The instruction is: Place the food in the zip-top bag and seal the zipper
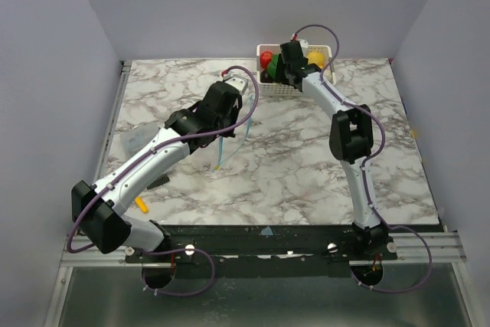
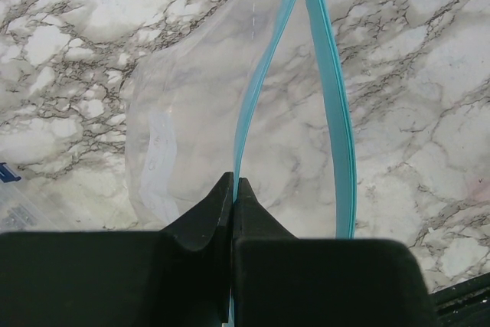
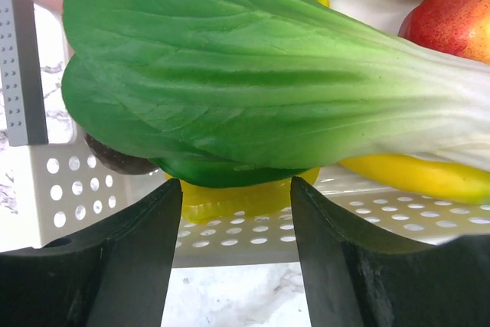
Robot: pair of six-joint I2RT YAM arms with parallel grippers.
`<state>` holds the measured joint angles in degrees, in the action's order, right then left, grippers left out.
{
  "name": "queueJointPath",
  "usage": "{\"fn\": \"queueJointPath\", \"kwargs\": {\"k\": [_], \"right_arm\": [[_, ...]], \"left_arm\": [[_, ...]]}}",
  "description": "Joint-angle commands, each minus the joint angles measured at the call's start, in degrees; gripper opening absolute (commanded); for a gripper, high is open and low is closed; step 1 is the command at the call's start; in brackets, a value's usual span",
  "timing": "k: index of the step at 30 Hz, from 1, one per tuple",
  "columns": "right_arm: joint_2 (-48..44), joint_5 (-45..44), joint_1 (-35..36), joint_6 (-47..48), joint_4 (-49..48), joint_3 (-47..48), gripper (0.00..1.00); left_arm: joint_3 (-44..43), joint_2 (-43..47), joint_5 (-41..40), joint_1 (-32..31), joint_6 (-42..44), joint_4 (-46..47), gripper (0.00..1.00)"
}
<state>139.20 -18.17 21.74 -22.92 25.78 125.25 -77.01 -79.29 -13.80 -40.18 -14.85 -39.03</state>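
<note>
left jaws clenched on zipper (image 2: 256,89) | right jaws released at leafy green vegetable (image 3: 230,74), contact unclear | vegetable in basket (image 3: 57,189)

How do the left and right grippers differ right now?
The left gripper is shut, pinching the blue zipper of the bag; the right gripper is open, holding nothing. The left gripper is over the marble table; the right gripper is at the white basket, facing a leafy green vegetable. Both are black.
</note>
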Motion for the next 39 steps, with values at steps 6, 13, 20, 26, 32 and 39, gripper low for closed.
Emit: {"fn": "queueJointPath", "kwargs": {"k": [6, 13, 20, 26, 32, 39], "right_arm": [[-4.48, 3.52, -0.22, -1.53, 10.16, -6.24, 0.62], [-11.09, 7.35, 0.07, -3.29, 12.20, -16.26, 0.59], [-24.29, 10.30, 2.00, -5.85, 5.01, -35.63, 0.59], [-32.68, 11.61, 3.64, -5.36, 3.03, -43.06, 0.60], [-36.50, 12.87, 3.69, -3.59, 3.97, -40.71, 0.60], [-34.45, 14.38, 3.74, -3.20, -1.08, -35.18, 0.62]], "left_arm": [[0.38, 1.48, 1.51, 0.34, -0.35, 0.80, 0.00], [0.48, 1.44, 0.95, 0.41, -0.22, 0.81, 0.00], [0.47, 1.02, 1.50, 0.56, -0.35, 0.88, 0.00], [0.55, 0.88, 2.08, 0.65, -0.44, 0.94, 0.00], [0.27, 0.59, 2.02, 0.69, -0.35, 0.68, 0.00], [0.36, 0.60, 2.20, 0.77, -0.35, 0.77, 0.00]]}}
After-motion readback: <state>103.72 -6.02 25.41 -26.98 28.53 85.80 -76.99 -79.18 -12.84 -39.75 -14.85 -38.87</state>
